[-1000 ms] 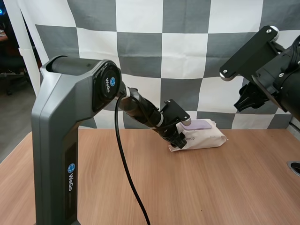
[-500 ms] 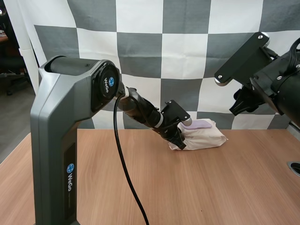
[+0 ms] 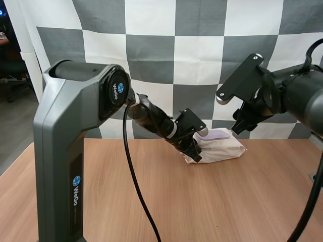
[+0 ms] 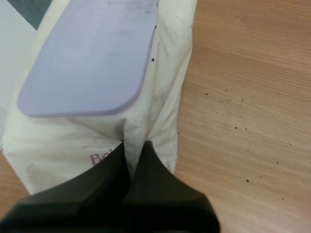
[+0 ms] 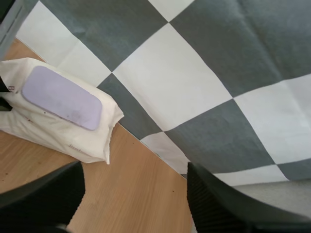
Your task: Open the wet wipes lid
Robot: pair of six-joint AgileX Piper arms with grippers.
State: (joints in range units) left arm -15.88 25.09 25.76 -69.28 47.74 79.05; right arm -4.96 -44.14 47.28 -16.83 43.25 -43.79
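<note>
A white wet wipes pack (image 3: 224, 149) with a flat lilac lid (image 3: 217, 134), closed, lies on the wooden table (image 3: 212, 201) near the backdrop. My left gripper (image 3: 195, 151) is at the pack's left end. In the left wrist view its fingers (image 4: 112, 170) lie together and pinch a fold of the pack's wrapper (image 4: 163, 97) just below the lid (image 4: 92, 58). My right gripper (image 3: 241, 123) hangs in the air above and to the right of the pack. Its fingers (image 5: 43, 194) stand wide apart, and the pack (image 5: 53, 131) and its lid (image 5: 60, 97) are seen beyond them.
The left arm's tall grey base (image 3: 60, 161) stands at the front left of the table. A dark round fitting (image 3: 318, 179) sits at the table's right edge. Bare wood stretches in front of the pack.
My left gripper has shut on the pack's left end. The right arm has swung left and down, closer to the pack, with its fingers still apart.
</note>
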